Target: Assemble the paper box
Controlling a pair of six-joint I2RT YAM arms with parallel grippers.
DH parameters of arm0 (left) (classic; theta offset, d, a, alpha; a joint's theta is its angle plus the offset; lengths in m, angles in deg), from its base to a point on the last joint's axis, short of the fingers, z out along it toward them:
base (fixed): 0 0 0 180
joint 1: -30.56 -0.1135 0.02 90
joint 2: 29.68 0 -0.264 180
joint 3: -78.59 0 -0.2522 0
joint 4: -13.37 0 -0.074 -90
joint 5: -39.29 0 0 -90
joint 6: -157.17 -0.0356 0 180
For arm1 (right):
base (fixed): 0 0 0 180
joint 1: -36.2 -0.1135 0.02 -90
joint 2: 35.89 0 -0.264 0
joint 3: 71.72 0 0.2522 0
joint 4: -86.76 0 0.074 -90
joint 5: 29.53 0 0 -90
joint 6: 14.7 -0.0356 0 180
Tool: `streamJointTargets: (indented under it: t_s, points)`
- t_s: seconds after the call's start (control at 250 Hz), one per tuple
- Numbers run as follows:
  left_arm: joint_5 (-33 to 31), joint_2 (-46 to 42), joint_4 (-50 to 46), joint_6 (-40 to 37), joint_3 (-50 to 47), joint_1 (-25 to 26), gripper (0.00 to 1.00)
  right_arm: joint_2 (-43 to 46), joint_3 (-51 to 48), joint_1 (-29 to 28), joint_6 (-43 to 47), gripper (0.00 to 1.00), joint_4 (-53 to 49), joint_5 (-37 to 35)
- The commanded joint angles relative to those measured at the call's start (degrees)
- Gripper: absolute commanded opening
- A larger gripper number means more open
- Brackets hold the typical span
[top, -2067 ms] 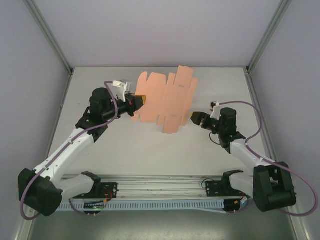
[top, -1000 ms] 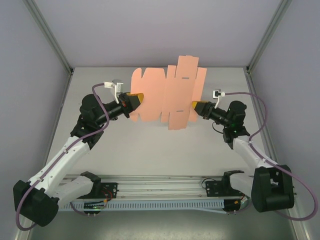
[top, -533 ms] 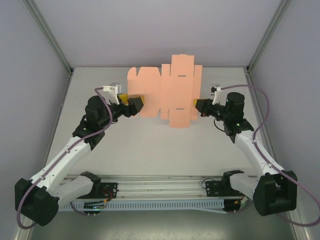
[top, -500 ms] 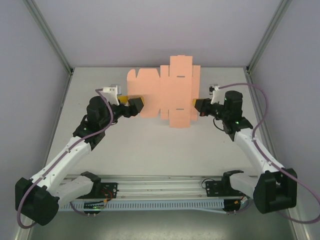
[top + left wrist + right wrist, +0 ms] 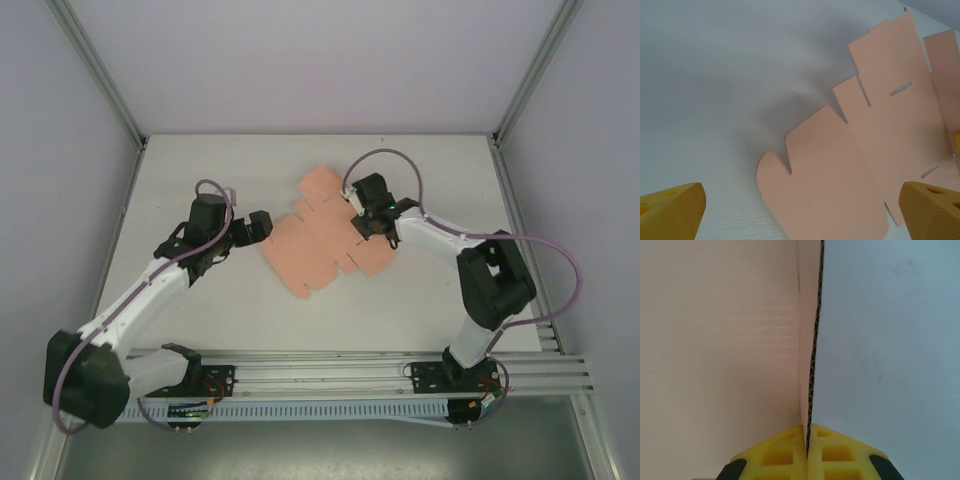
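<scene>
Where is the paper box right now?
Top view: the paper box lies unfolded on the table, centred; right gripper pinches its far-right edge, left gripper open at its left.

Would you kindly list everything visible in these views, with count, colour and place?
paper box: 1 unfolded sheet, salmon pink, middle of the table
table: 1, pale grey, under everything
posts: 2, silver, at the back corners
rail: 1, silver and black, near edge
cables: 2, purple, one along each arm
arms: 2, white and black, rising from the rail
left hand: 1, yellow fingers, open, beside the sheet's left edge
right hand: 1, yellow fingers, shut on a sheet edge
</scene>
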Motion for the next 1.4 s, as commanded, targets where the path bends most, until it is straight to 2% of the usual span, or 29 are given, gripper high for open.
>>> streamJointTargets:
  t_s: [0.0,0.096,0.164,0.288,0.608,0.811,1.183,1.299,1.395]
  points:
    - [11.5,5.6,7.0,0.6,4.1,-2.7,0.99,-2.1,0.2,-1.7,16.9,0.0,11.0,-12.9]
    - [17.8,10.6,12.1,1.6,7.1,-4.5,0.99,-1.9,-3.4,-2.7,25.4,0.0,19.6,-9.7]
    - [21.6,13.9,14.6,1.2,10.1,-4.9,0.98,-2.0,-4.5,-3.4,27.7,0.0,22.1,-7.2]
    - [25.6,20.4,13.3,0.5,17.7,-4.9,0.98,-1.8,-4.7,-4.6,28.5,0.0,23.0,-3.9]
    - [39.3,35.6,13.8,-1.0,34.2,-4.9,0.98,-2.3,-4.1,-6.2,28.9,0.0,23.2,-2.9]
    - [47.0,43.3,10.1,-3.0,41.6,-4.3,0.98,-2.2,-4.1,-6.6,29.1,0.0,23.6,-3.0]
    - [47.2,40.9,11.8,-3.5,35.6,-1.1,0.98,-2.4,-1.5,-6.6,24.1,0.0,22.7,-5.0]
    - [44.2,40.0,10.8,-2.8,34.1,-0.1,0.98,-2.3,-0.4,-6.6,22.1,0.0,23.0,-7.3]
    - [43.7,38.2,14.6,-0.1,30.9,0.4,0.98,-2.4,0.8,-6.6,19.6,0.0,21.6,-7.9]
